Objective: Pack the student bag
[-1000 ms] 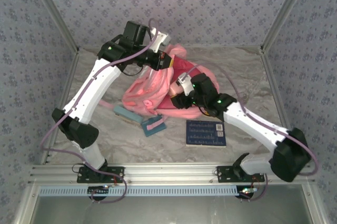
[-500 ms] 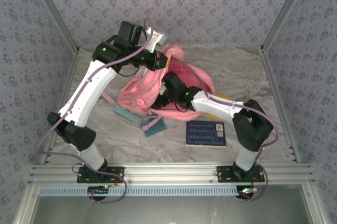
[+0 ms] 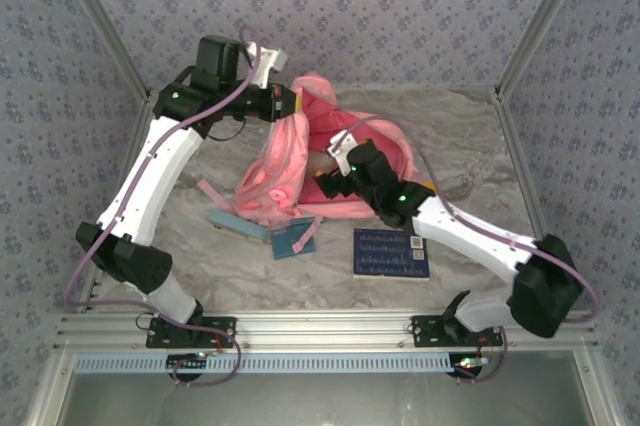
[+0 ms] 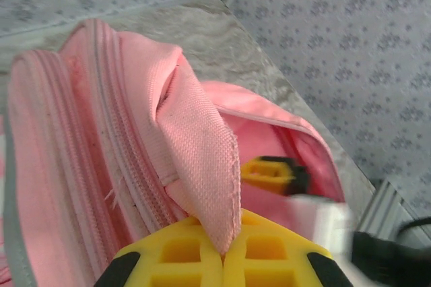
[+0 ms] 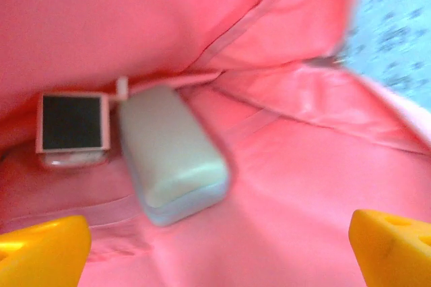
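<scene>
The student bag (image 3: 278, 174), a large pink backpack, lies at the middle of the table with its mouth held up. My left gripper (image 3: 289, 105) is shut on the bag's pink webbing loop (image 4: 202, 145), the yellow fingers (image 4: 175, 253) pinching it at the top. My right gripper (image 3: 332, 174) reaches into the bag's mouth and stands open (image 5: 215, 253), nothing between its fingertips. Inside, on the pink lining (image 5: 310, 186), rest a pale grey-green case (image 5: 172, 155) and a small pink box with a dark top (image 5: 72, 123). A right finger (image 4: 273, 174) shows in the left wrist view.
A dark blue book (image 3: 390, 253) lies flat to the right of the bag, near the front. Two teal flat items (image 3: 240, 224) (image 3: 293, 239) lie just in front of the bag. Metal frame posts and patterned walls enclose the marbled table (image 3: 470, 146).
My left gripper has drawn the bag's top left and back. My right gripper pushed deeper into the bag's mouth, then eased back a little, and its jaws have spread wide.
</scene>
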You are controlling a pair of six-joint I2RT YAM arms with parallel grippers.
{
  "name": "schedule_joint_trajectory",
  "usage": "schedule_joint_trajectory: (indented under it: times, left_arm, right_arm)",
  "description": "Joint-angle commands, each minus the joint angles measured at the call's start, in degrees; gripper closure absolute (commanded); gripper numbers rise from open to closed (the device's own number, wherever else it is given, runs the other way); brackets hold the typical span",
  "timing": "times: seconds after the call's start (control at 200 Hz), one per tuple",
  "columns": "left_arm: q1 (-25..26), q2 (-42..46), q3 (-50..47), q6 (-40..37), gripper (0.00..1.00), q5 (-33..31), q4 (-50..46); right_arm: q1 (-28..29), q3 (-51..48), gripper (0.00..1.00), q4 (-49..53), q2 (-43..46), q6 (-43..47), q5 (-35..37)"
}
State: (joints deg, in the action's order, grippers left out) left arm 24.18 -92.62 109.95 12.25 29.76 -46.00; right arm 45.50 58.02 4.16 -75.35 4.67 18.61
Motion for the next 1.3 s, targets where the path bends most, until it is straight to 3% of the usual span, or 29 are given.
schedule_joint_trajectory:
  times: [0.0,0.035,0.065,0.215,0.275,0.445,0.56,0.709,0.764,0.904,1.119,1.299]
  left_arm:
    - [-1.32,2.51,0.34,0.89,1.00,-2.65,6.23]
    - [-1.45,2.32,0.38,1.12,1.00,-2.93,6.07]
    - [-1.53,2.05,0.60,1.11,1.00,-3.03,6.02]
    - [-2.35,1.65,0.79,1.53,1.00,-4.45,5.71]
    - [-3.14,1.43,0.91,2.04,1.00,-5.08,5.70]
    - [-6.54,-0.17,1.47,6.02,1.00,-7.49,5.57]
    - [-9.07,-1.26,1.44,8.93,1.00,-6.38,6.69]
    - [-9.95,-2.30,1.45,10.49,1.00,-5.06,6.80]
    - [-10.03,-1.85,1.28,10.71,1.00,-5.13,8.20]
    - [-10.94,-0.26,-2.11,11.75,1.00,-4.77,11.14]
    - [-12.30,0.59,-3.43,13.10,1.00,-2.84,12.38]
    - [-12.58,1.28,-4.96,13.68,1.00,-1.11,13.59]
  right_arm:
    - [-0.20,3.75,0.00,5.72,2.68,-5.14,12.70]
    - [0.11,4.43,0.00,6.79,3.24,-8.54,16.55]
    - [0.01,4.73,0.00,8.81,4.16,-9.94,14.29]
    - [-9.83,3.53,0.00,12.54,10.91,-17.86,-14.16]
    - [-12.36,3.34,0.01,13.07,11.52,-18.49,-20.29]
    - [-11.18,-1.40,0.17,5.65,13.23,-20.80,-21.30]
    - [-9.92,2.27,0.19,11.31,8.95,-21.56,-27.67]
    - [4.05,-2.95,0.07,0.72,7.42,-12.27,-23.64]
    - [7.21,-2.17,0.11,-0.32,3.10,-7.75,-29.57]
    - [14.29,-2.77,0.11,-6.52,-7.22,4.32,-29.18]
    - [14.75,-1.47,0.09,-15.59,-20.04,16.46,-36.24]
    - [12.84,4.32,0.05,-16.56,-29.14,17.83,-37.21]
